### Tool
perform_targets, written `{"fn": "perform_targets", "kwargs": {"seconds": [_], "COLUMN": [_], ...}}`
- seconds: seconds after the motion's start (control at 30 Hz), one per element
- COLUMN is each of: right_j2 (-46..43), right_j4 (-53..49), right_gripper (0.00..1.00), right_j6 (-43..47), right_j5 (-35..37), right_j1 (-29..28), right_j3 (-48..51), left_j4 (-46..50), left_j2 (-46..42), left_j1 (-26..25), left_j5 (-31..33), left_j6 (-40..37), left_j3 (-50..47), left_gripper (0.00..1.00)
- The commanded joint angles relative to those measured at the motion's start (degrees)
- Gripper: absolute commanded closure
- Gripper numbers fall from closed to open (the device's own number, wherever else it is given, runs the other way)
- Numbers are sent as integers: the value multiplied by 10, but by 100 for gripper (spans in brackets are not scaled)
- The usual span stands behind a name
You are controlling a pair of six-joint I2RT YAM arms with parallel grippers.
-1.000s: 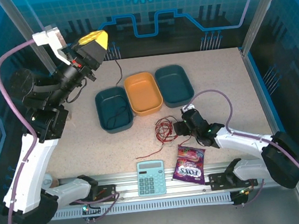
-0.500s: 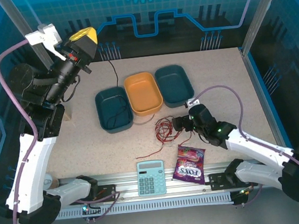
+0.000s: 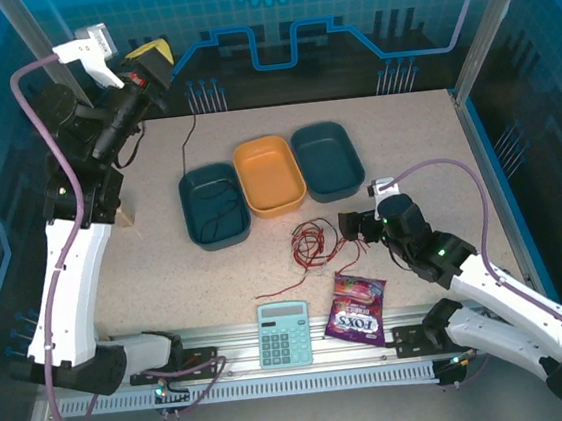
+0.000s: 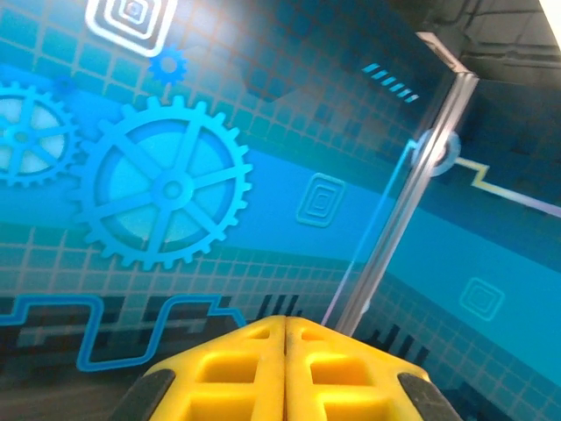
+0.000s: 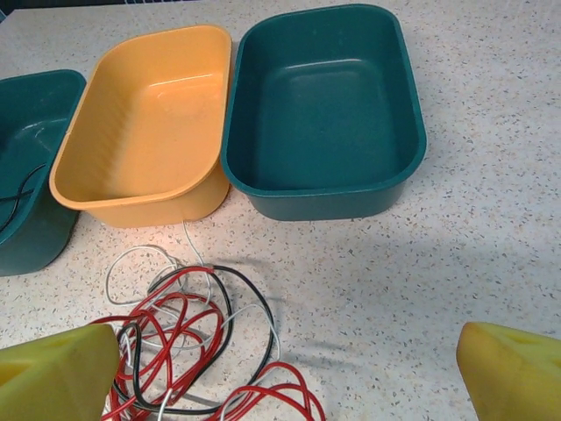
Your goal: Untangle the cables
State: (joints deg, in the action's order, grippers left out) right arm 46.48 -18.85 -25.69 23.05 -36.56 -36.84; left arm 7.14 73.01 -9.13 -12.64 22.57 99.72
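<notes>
Looping in a red-black-white tangle, cables (image 5: 175, 333) lie below the wide-open, empty right pincer (image 5: 285, 373); left pincer (image 4: 287, 351) closed.

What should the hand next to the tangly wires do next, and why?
Probably lower the right hand onto the tangle of red, black and white cables and pinch one red loop. Its jaws stand wide open over the tangle, which lies knotted on the table in front of the orange tub, with nothing gripped yet.
</notes>
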Motion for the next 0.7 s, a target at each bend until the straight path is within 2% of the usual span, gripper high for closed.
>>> {"fn": "perform_targets", "kwargs": {"seconds": [0.0,0.23,0.67], "right_j2": [-10,-8,-1], "right_j4": [-24,-24,-25], "right_gripper": [0,0,0], "right_j6": [-4,-8,-18], "right_j5": [14,7,11], "right_j1": [8,8,8], "right_j3": [-16,-19,-16], "left_j4": [0,8,62], "left_j2": [5,8,-14], "left_j1": [22,47,49], "left_j5": [-2,2,33], "left_j6": [19,22,-19], "left_j3": [4,-42,-118], "left_gripper": [100,100,100]}}
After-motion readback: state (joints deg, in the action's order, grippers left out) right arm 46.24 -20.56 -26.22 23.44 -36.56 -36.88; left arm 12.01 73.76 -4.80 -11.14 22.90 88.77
